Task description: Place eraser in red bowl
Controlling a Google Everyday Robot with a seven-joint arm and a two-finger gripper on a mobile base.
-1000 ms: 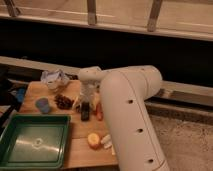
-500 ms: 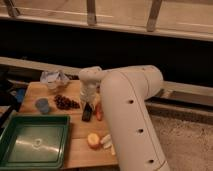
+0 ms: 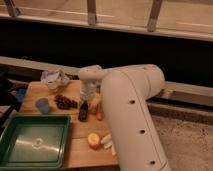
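Eraser [image 3: 83, 112] shown flat on the wooden board [image 3: 77, 134], its far end clasped by the clenched jaws of the gripper [image 3: 87, 99], which is lowered steeply from the bent white arm [image 3: 132, 115]. The fingertips are hard to make out. A carrot [image 3: 99, 111] lies just beside the jaws; the red bowl [image 3: 93, 140] is out of sight; a blue cup [image 3: 43, 105] and green tray [image 3: 35, 142] stand apart.
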